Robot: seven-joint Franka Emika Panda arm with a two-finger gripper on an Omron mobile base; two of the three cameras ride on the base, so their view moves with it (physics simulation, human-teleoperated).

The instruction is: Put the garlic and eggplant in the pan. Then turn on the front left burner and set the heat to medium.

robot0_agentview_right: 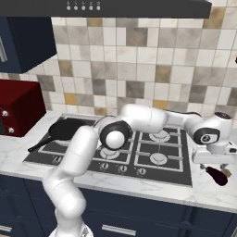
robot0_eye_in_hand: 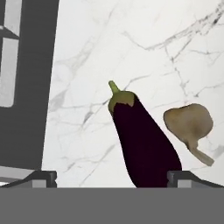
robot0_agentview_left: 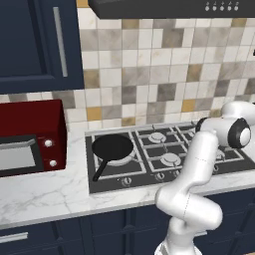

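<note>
- The end effector point(robot0_eye_in_hand: 111, 177) is held wide open above the eggplant point(robot0_eye_in_hand: 142, 142), nothing gripped.
- The eggplant is laid on the marble bench point(robot0_eye_in_hand: 131, 48), just beside the garlic point(robot0_eye_in_hand: 189, 124), right of the hob point(robot0_agentview_right: 176, 169).
- The pan point(robot0_agentview_left: 112, 148) is seated on the hob's front left burner point(robot0_agentview_left: 119, 160).

the white arm's gripper point(robot0_agentview_right: 214, 163) hangs wide open just above the dark purple eggplant point(robot0_agentview_right: 216, 175) on the white marble counter point(robot0_agentview_right: 209, 190).

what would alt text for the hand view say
A dark purple eggplant with a green stem lies on a white marble counter, between the open gripper tips. A pale garlic bulb sits just beside it, and the dark stove edge runs along one side.
</note>
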